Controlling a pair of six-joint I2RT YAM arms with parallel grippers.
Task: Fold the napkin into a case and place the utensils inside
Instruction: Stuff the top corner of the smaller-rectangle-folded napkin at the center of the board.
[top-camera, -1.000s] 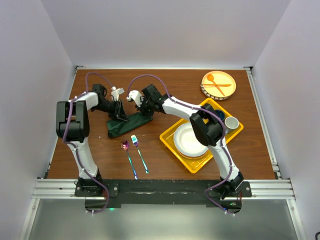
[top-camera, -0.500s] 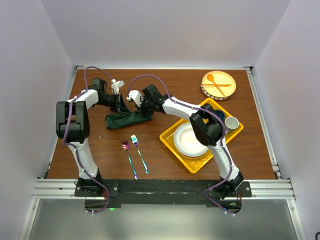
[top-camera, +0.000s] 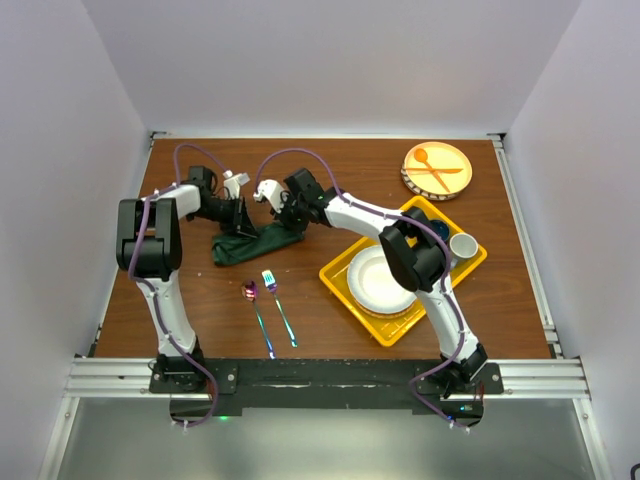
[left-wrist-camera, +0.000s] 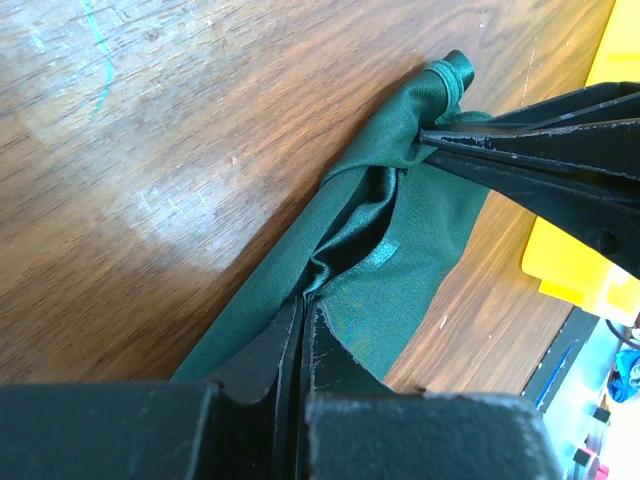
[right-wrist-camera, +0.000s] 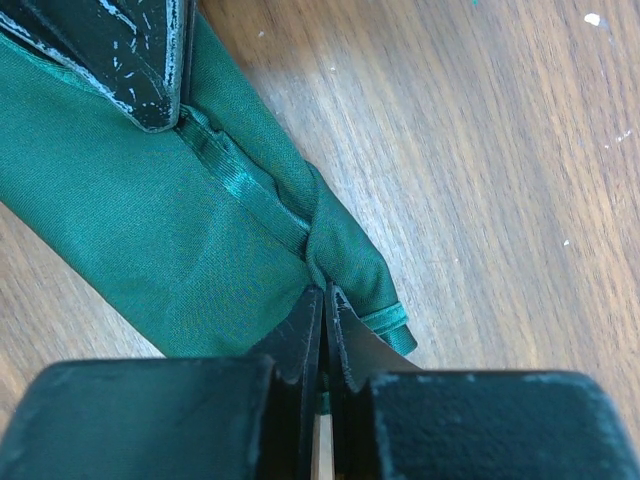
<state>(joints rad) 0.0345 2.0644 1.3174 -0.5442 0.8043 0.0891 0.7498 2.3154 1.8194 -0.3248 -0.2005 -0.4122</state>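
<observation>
Left claw (left-wrist-camera: 305, 312) clenches the green napkin (left-wrist-camera: 400, 250) at its tips; right claw (right-wrist-camera: 323, 298) pinches the opposite end, cloth bunched between them.

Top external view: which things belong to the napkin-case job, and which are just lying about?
In the job: green napkin, pinched by the left pincer and the right pincer; iridescent spoon; iridescent fork.
Lying about: yellow tray, white plate, cup, round plate, orange spoon, orange fork.
</observation>
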